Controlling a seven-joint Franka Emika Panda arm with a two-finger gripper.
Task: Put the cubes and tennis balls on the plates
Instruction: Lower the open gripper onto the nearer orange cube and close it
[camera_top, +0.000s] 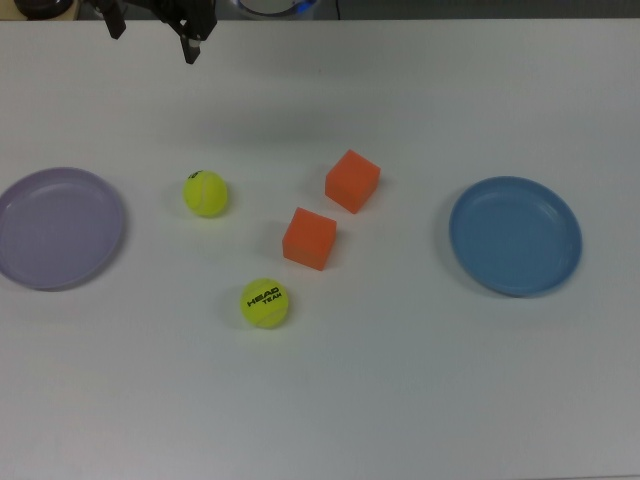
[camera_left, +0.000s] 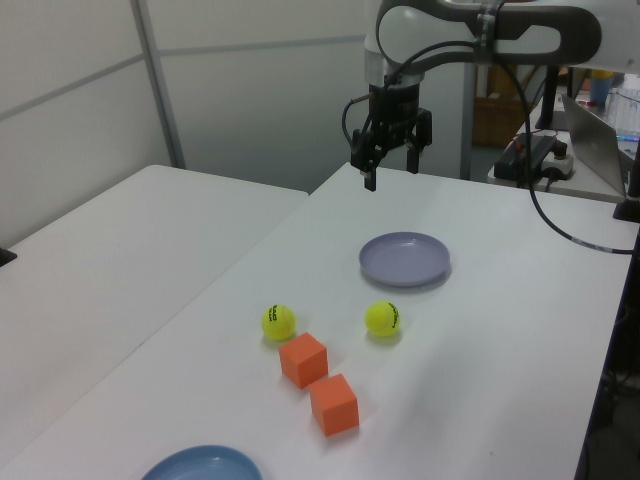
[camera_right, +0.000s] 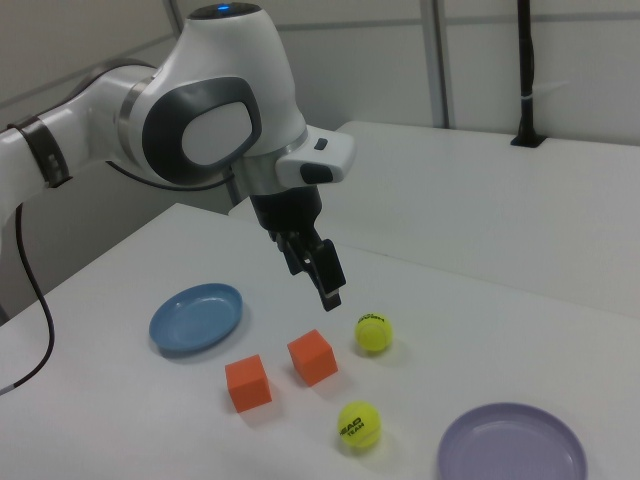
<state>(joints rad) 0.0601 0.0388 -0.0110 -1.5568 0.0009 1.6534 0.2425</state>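
**Gripper high over the table edge, everything still on the table**

The gripper hangs in the air with its fingers spread apart and nothing between them. In the top view it sits at the upper left of the frame, partly cut off by the top edge, so only the dark fingertips show there.

All four pieces lie on the white table, none on a plate. The nearest to the gripper, I'd judge, is the plain tennis ball, lower in the top view's frame, a little to the right of the fingers. The lettered tennis ball lies farther down, and the two orange cubes sit close together toward the centre, corners near but apart.

The lavender plate is at the top view's left edge, slightly cropped; the blue plate is well apart at the right. In the left view the blue plate is mostly cut off at the bottom.

Balls have no long axis; the cubes sit turned at an angle to the table edges.
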